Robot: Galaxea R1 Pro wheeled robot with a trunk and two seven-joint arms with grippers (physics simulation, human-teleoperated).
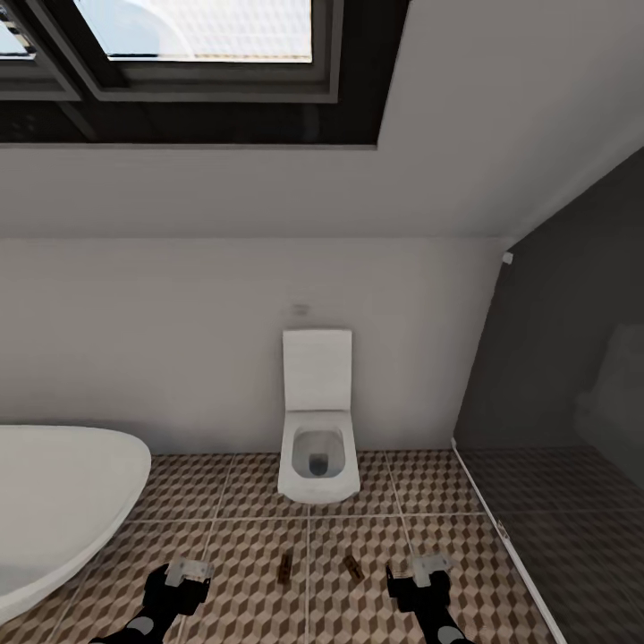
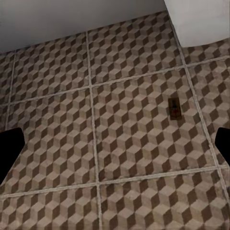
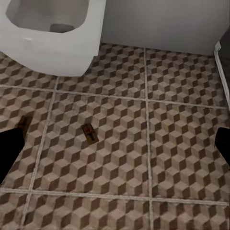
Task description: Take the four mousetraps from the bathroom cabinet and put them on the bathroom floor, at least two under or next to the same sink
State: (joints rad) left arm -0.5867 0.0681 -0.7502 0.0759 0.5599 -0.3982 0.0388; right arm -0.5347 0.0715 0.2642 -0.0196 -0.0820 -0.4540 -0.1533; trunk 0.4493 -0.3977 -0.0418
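Two mousetraps lie flat on the cube-patterned bathroom floor [image 1: 250,519] in front of the toilet, one on the left [image 1: 284,567] and one on the right [image 1: 352,567]. My left gripper [image 1: 188,572] hovers open to the left of them, with nothing between its fingers. In the left wrist view, a mousetrap [image 2: 174,108] lies ahead on the tiles. My right gripper [image 1: 427,572] hangs open to the right of the pair, also empty. The right wrist view shows one mousetrap [image 3: 89,133] and part of the other [image 3: 24,123]. The cabinet and sink are out of view.
A white wall-hung toilet [image 1: 317,447] stands at the back wall. A white rounded tub [image 1: 54,501] fills the left. A dark glass partition [image 1: 555,429] closes off the right side. Above is a skylight window [image 1: 197,54].
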